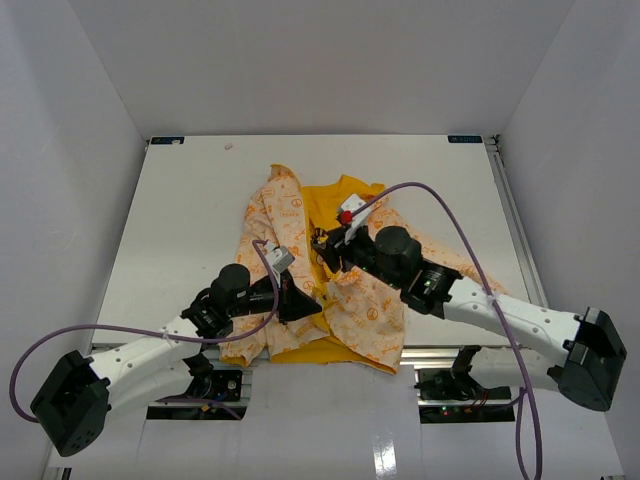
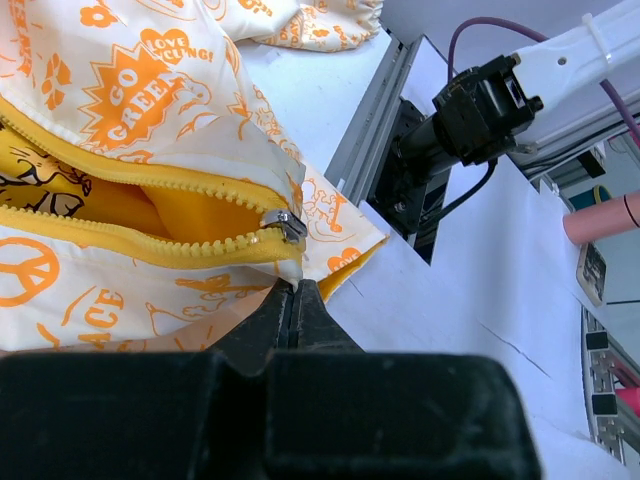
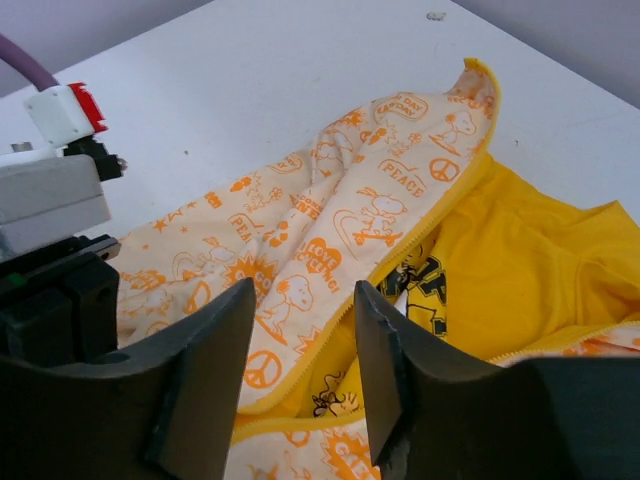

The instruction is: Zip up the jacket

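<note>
The jacket (image 1: 275,212) lies open in the middle of the table, cream with orange prints, its yellow lining (image 1: 335,200) showing. My left gripper (image 1: 312,302) is at the jacket's near hem. In the left wrist view it (image 2: 291,287) is shut on a fold of hem fabric just below the metal zipper slider (image 2: 283,222), which sits at the low end of the yellow zipper teeth. My right gripper (image 1: 325,246) hovers over the jacket's middle. In the right wrist view it (image 3: 302,295) stands open above the left front panel (image 3: 330,200) and the zipper edge, with nothing between its fingers.
The white table (image 1: 180,220) is boxed in by white walls at the back and both sides. An aluminium rail (image 2: 368,130) runs along the near edge beside the hem, with the right arm's base (image 2: 470,100) beyond it. The left wrist's housing (image 3: 50,200) stands close to my right gripper.
</note>
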